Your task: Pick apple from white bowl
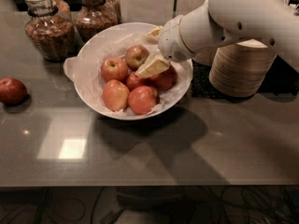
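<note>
The white bowl (88, 55), wide, shallow and lined with crinkled white paper, stands at the middle of the dark table and holds several red-yellow apples. My gripper (151, 50) reaches in from the right on the white arm (243, 13), over the bowl's right half. Its fingers are spread and hold nothing. The lower cream finger (152, 66) hangs just above the middle apples, beside the top apple (137, 56). The upper finger (153, 32) is near the far rim. An apple (164, 79) lies partly under the wrist.
A lone red apple (11, 91) lies on the table at the far left. Two glass jars of brown cereal (49, 29) (96, 10) stand behind the bowl. A stack of beige paper bowls (243, 66) stands on a dark mat to the right.
</note>
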`<state>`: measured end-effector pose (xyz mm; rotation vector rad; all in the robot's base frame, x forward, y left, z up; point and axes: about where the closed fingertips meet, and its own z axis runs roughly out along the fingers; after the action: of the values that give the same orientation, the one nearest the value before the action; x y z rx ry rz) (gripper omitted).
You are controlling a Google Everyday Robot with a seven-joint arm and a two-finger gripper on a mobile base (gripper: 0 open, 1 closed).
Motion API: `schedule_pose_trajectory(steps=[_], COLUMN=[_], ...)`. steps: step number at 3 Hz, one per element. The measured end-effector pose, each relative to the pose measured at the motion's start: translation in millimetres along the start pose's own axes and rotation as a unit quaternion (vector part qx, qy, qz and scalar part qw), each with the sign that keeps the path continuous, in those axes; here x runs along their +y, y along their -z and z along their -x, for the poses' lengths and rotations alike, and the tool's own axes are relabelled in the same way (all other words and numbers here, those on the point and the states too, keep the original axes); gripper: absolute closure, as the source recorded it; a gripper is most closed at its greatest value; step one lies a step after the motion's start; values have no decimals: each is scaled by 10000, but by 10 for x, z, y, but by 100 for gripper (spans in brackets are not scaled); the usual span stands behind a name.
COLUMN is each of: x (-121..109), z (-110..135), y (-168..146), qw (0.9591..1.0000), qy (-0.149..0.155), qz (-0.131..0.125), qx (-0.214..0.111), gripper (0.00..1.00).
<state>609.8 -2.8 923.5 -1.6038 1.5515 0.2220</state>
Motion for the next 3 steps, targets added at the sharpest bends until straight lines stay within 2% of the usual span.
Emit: schedule_pose_trajectory(steps=[1,2,3], x=[-10,-58,-96], z=[-3,-28,-51], y=[-25,-168,-305], qw=[10000,10000,9999], qy=[0,-5,-10], qz=[10,73,146], qx=[4,24,39], gripper=[38,53,52])
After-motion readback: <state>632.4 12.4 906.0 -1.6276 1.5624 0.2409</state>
